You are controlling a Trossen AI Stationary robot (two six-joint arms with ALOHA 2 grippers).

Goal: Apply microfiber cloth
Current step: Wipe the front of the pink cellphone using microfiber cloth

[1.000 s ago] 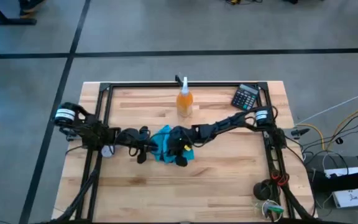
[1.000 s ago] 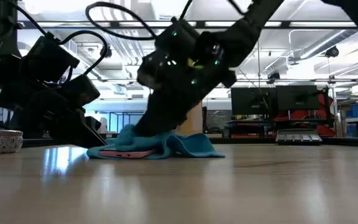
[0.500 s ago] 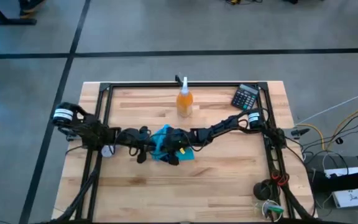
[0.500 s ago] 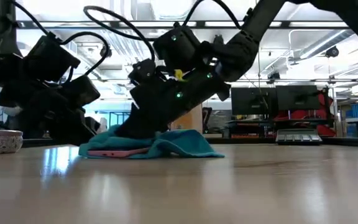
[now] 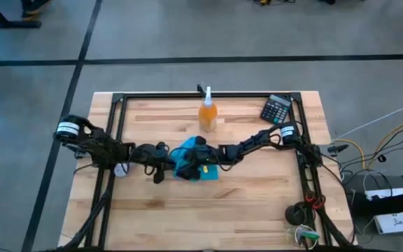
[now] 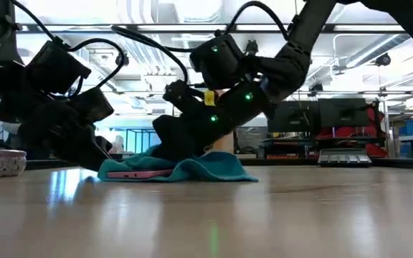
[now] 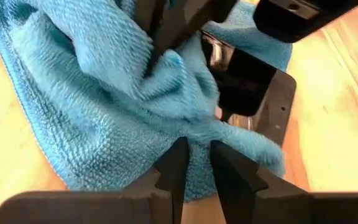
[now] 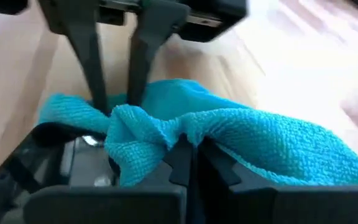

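Cloth (image 5: 187, 162) sits mid-bench, bunched over the black phone (image 7: 253, 93), with both tools meeting on it. The right tool (image 8: 185, 152) pinches a raised fold, fingers pressed together on the fabric. The left tool (image 7: 196, 163), fingers nearly together, rests at the cloth's edge nearer the bench's left side. Only the wrist views show the uncovered phone; the low view shows its pink edge.

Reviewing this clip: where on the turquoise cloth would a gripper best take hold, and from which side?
Probably the raised fold at the middle of the microfiber cloth, from above: it stands up off the phone, while the edges lie flat. The right gripper already pinches there.
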